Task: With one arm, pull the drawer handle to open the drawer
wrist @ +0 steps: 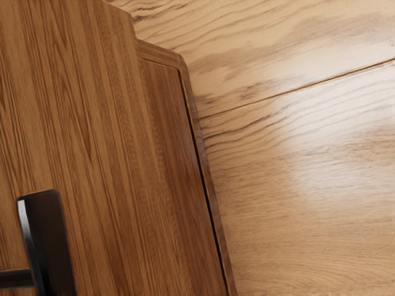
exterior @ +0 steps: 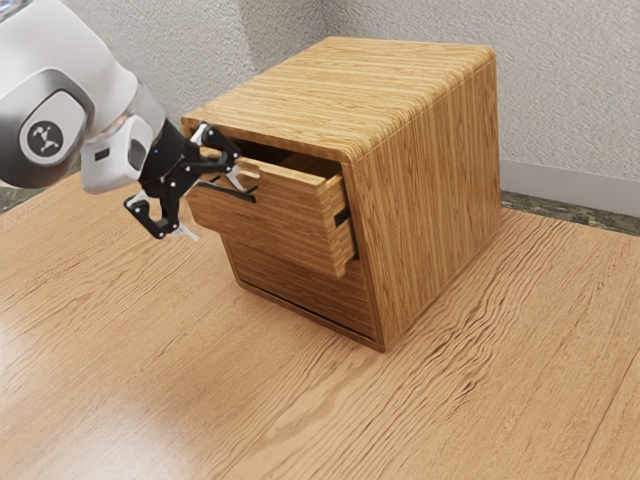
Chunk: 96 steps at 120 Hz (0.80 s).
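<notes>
Spread wide in the exterior view, the black gripper [exterior: 210,205] grasps nothing: its upper finger reaches over the dark handle [exterior: 226,189] of the top drawer [exterior: 285,215], the lower finger hangs apart below the drawer's corner, and whether the upper one touches the bar I cannot tell. The white arm [exterior: 70,115] comes in from the exterior view's left, hand tilted down toward the drawer, which stands partly pulled out of the wooden cabinet [exterior: 425,170] on the table [exterior: 300,400]. From the wrist view, the handle [wrist: 40,240] lies just under the hand against the drawer front [wrist: 80,123], with the table [wrist: 308,160] beyond.
</notes>
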Motion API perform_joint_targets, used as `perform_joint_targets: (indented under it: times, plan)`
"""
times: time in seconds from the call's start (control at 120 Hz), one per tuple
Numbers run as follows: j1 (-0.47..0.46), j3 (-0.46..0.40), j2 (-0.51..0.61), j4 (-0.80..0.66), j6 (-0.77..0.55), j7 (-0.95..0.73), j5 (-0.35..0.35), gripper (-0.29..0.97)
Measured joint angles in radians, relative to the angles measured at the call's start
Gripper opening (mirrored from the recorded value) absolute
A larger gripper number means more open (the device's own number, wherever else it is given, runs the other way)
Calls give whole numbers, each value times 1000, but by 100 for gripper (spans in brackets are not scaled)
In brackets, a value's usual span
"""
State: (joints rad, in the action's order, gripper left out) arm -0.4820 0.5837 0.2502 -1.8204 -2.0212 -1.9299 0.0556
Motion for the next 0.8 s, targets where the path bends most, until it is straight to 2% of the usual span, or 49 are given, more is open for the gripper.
perform_joint_targets:
  times: [0.117, 0.175, 0.325, 0.4, 0.492, 0.558, 0.717, 0.8]
  plan:
    - [-2, 1, 39, -29, -3, 0, 18, 61]
    - [-3, 1, 63, -59, -4, 0, 27, 69]
    - [-8, 0, 149, -144, -6, 0, 50, 70]
    - [-10, 4, 228, -188, -5, 0, 72, 67]
    - [-6, 58, 392, -216, -5, 0, 91, 68]
    - [-4, 86, 456, -220, -4, 0, 99, 68]
    - [-4, 109, 477, -212, 11, 16, 106, 68]
    - [-1, 80, 475, -129, 123, 100, 118, 68]
